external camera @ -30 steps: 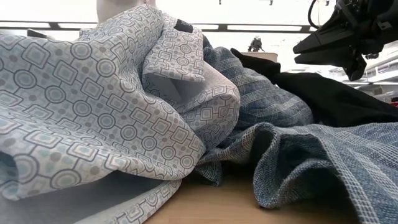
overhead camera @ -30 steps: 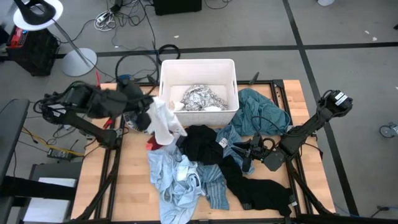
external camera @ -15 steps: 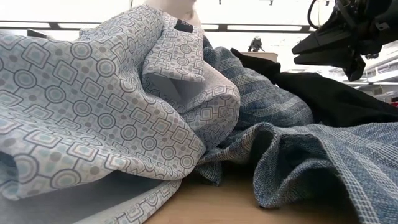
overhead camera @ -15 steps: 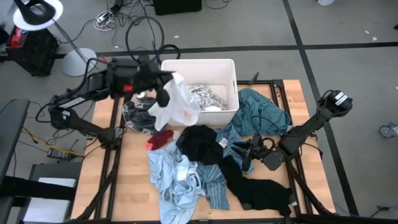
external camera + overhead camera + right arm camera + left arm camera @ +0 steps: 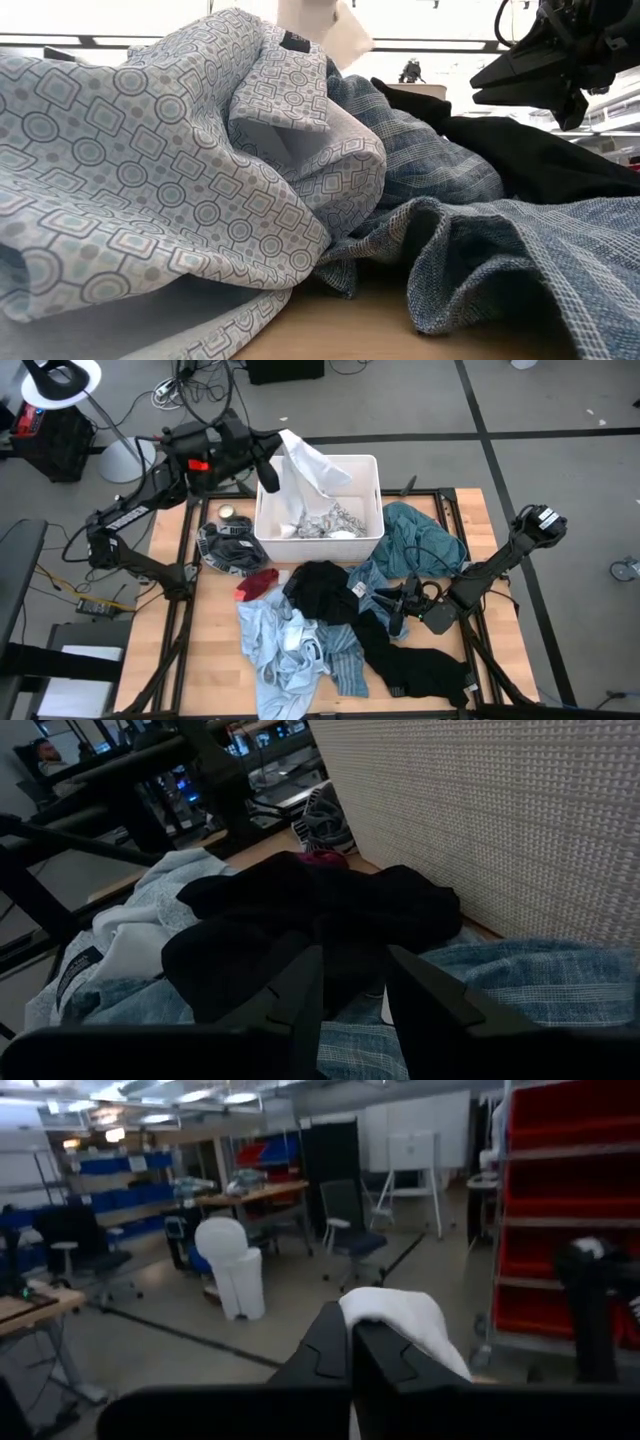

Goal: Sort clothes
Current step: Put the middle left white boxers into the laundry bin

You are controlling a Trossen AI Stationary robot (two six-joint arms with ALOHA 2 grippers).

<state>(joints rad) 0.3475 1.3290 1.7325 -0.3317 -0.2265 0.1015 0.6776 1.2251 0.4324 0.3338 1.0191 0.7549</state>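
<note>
My left gripper (image 5: 268, 468) is raised over the far left corner of the white bin (image 5: 372, 468), shut on a white garment (image 5: 305, 462). That garment also shows at the top of the low view (image 5: 322, 22). Patterned white clothes (image 5: 325, 520) lie in the bin. A pile lies on the table in front of the bin: a black garment (image 5: 325, 592), light blue ones (image 5: 285, 650), a teal one (image 5: 420, 535) and a small red one (image 5: 258, 582). My right gripper (image 5: 393, 610) (image 5: 355, 985) stands open just above the pile's right side, touching nothing. My left gripper pinches one end of the white garment (image 5: 400, 1312) between its two fingers. The fingers point level and come from the table's left. The cloth drapes over the fingertips and trails out past them above the bin, lifted clear of the table.
A dark patterned garment (image 5: 225, 545) and a small round tin (image 5: 228, 512) lie left of the bin. A second black garment (image 5: 420, 665) lies at the near right. Bare wood (image 5: 200, 650) shows at the near left. Cables and a lamp base (image 5: 125, 458) are beyond the far edge.
My left gripper has risen and swung toward the far edge and the right, from beside the bin's near left corner to above its far left corner. It has turned toward the bin. The white garment came along, lifted clear, and now swings out over the bin.
</note>
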